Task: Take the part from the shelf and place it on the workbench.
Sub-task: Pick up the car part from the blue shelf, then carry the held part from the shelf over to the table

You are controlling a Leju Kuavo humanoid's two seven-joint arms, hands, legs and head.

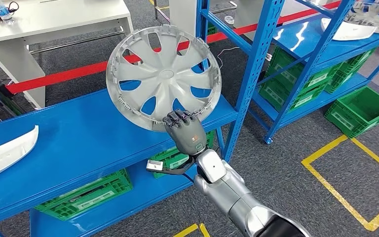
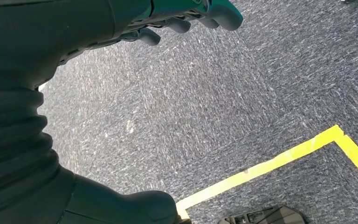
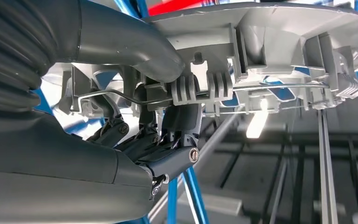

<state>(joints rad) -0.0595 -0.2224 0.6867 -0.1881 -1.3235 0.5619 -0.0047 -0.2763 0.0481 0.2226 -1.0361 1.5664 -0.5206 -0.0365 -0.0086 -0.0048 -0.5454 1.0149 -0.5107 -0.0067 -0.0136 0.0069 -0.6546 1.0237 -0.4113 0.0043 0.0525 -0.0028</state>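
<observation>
So the part here is a silver plastic wheel cover (image 1: 164,78), spoked w/ cutouts, and it's up off the blue shelf (image 1: 79,143), tilted w/ its back toward the head cam, lower edge over the shelf's front corner. Looks light and thin to me, prob fairly stiff across the face but flexy at the rim, and the smooth front would be slippery. The back side in the right wrist view is all ribs, clips and a wire retaining ring (image 3: 279,87), so imo that's the grippy bit but also the fragile bit; those little clips could snap if squeezed hard. Rim is the sensible place to grab, which is where the right hand (image 1: 181,122) has it: fingers curled over the lower rim, thumb (image 3: 135,42) pressing on the other side, fingers (image 3: 177,122) hooked in behind. It's a one-point hold on a wide disc, so I'd guess it wants to swing or twist when carried. Left hand (image 2: 186,18) hangs over the grey carpet, fingers loosely curled, nothing in it afaict.
</observation>
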